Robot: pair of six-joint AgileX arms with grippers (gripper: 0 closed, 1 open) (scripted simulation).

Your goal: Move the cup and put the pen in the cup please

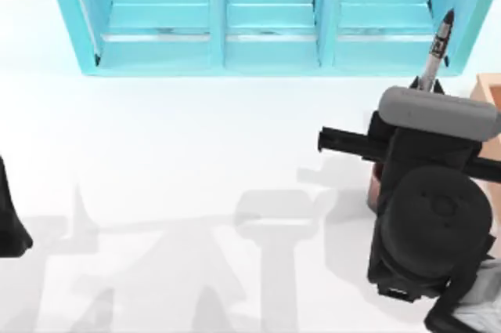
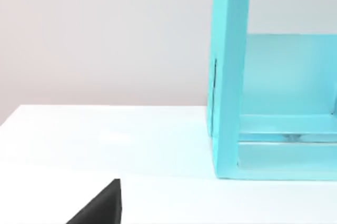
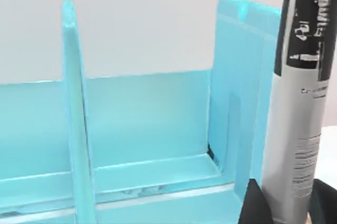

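The pen [image 1: 438, 49] stands nearly upright in my right gripper [image 1: 427, 86], its dark tip rising in front of the shelf's right end. In the right wrist view the pen [image 3: 297, 124] has a grey-white barrel with dark print and a black upper part, and the dark fingers [image 3: 256, 205] press on its lower barrel, so the gripper [image 3: 288, 209] is shut on it. A reddish-brown sliver of the cup [image 1: 373, 186] shows under my right arm, just left of its body; the rest is hidden. My left arm [image 1: 9, 219] is parked at the table's left edge.
A turquoise shelf unit [image 1: 266, 43] with three open bays runs along the back of the white table [image 1: 180, 153]. A tan box edge [image 1: 491, 90] sits at the far right. The shelf's left end wall [image 2: 229, 76] stands ahead of the left wrist.
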